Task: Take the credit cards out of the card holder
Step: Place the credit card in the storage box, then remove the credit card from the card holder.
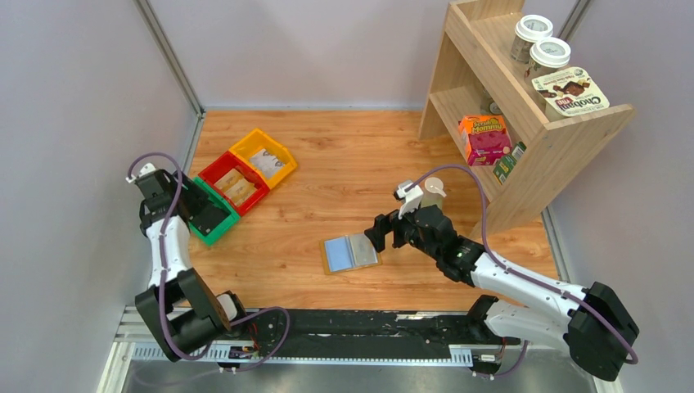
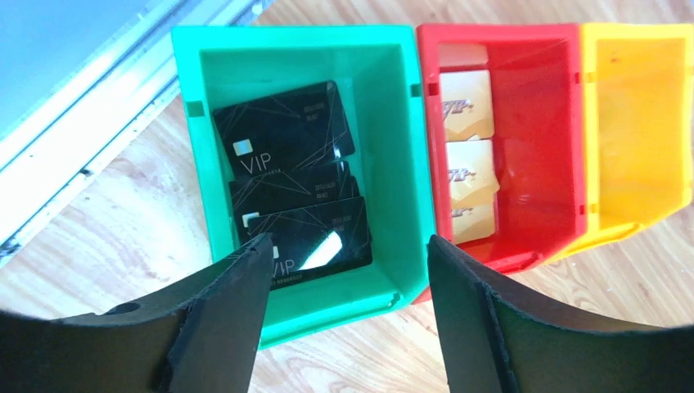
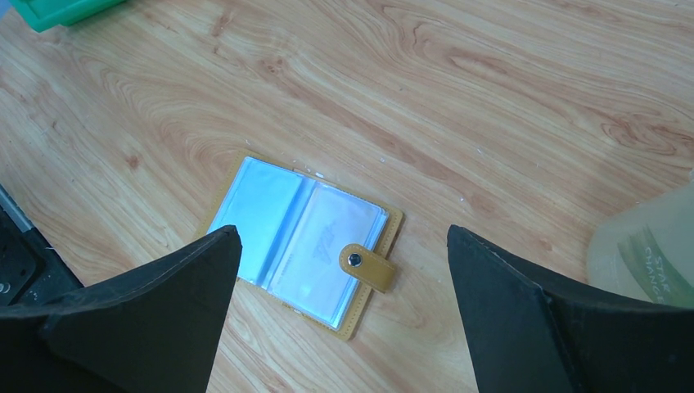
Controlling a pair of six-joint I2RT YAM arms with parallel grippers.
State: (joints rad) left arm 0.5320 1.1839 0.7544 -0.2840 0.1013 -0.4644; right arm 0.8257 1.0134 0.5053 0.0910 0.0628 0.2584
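Note:
The card holder (image 1: pixel 350 254) lies opened flat on the wooden table, mustard-yellow with pale blue clear sleeves (image 3: pixel 303 237) and a snap tab (image 3: pixel 367 266). A faint pale card shows inside its right sleeve. My right gripper (image 3: pixel 344 233) hovers open just right of and above it (image 1: pixel 379 232), holding nothing. My left gripper (image 2: pixel 348 246) is open over the green bin (image 2: pixel 303 37) at the left (image 1: pixel 196 211), with nothing between its fingers. Three black VIP credit cards (image 2: pixel 286 135) lie in that bin, the nearest just under my left fingertip.
A red bin (image 2: pixel 524 82) with gold cards (image 2: pixel 466 176) and a yellow bin (image 2: pixel 638 123) stand beside the green one. A wooden shelf (image 1: pixel 524 106) with cups and boxes stands at the back right. A pale bottle (image 3: pixel 655 254) stands near my right gripper.

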